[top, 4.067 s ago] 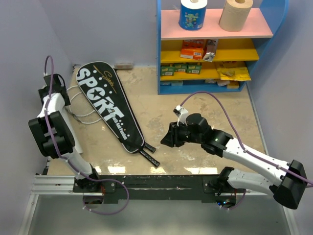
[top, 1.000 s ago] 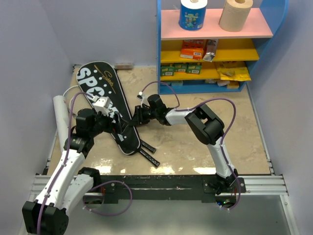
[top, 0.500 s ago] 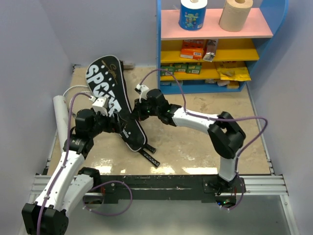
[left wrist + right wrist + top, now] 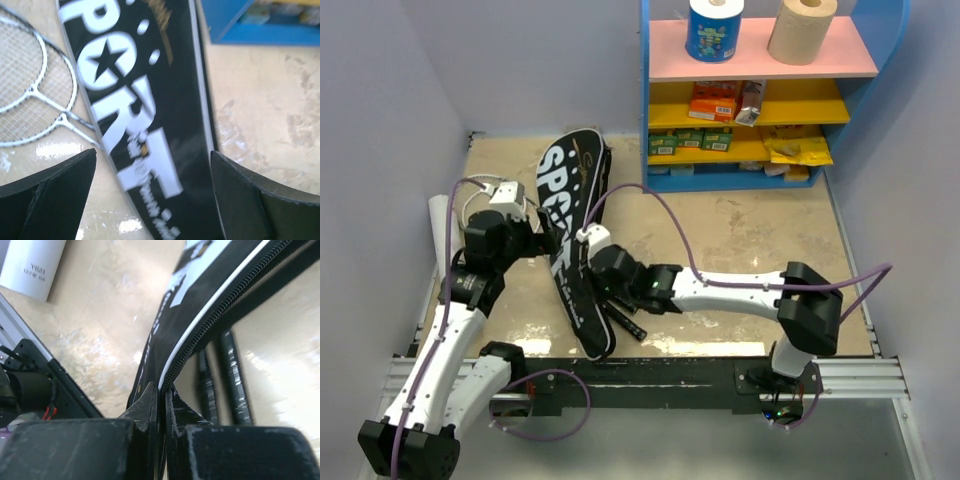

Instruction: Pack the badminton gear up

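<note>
**Inspector:** Right claw, state and position?

**Recorder:** The right claw (image 4: 161,402) is pressed together on the zip edge of the black cover (image 4: 570,195). It grips the cover's right long edge, between its middle and narrow end, the end closest to the arm bases. That edge stands raised off the tabletop (image 4: 740,250). Two black racket handles (image 4: 227,375) show beneath it and poke out to the right of the cover, short of its narrow end.

**Inspector:** Left claw?

**Recorder:** The left claw (image 4: 152,155) is spread wide and faces the cover's lettered side about mid-length, coming in from the cover's left. One finger shows to either side of the white "SPORT" lettering. Contact cannot be confirmed.

**Inspector:** Remaining gear?

**Recorder:** White-strung racket heads (image 4: 30,95) lie flat just left of the cover, with their shafts running to its edge. The white tube (image 4: 438,225) lies further left again, apart from the cover. Beyond the cover's wide end and to its right stands the blue shelf unit (image 4: 645,100), with paper rolls (image 4: 802,28) on its top board.

**Inspector:** Changes noted?

**Recorder:** A moment earlier the cover's wide end sat further left of the shelf unit and its narrow end reached less far towards the bases. The cover has since swung round, and the right claw has come down towards the narrow end from a spot beside the cover's middle. Four seconds back the cover lay flat, lettering up, with both arms clear of it.
</note>
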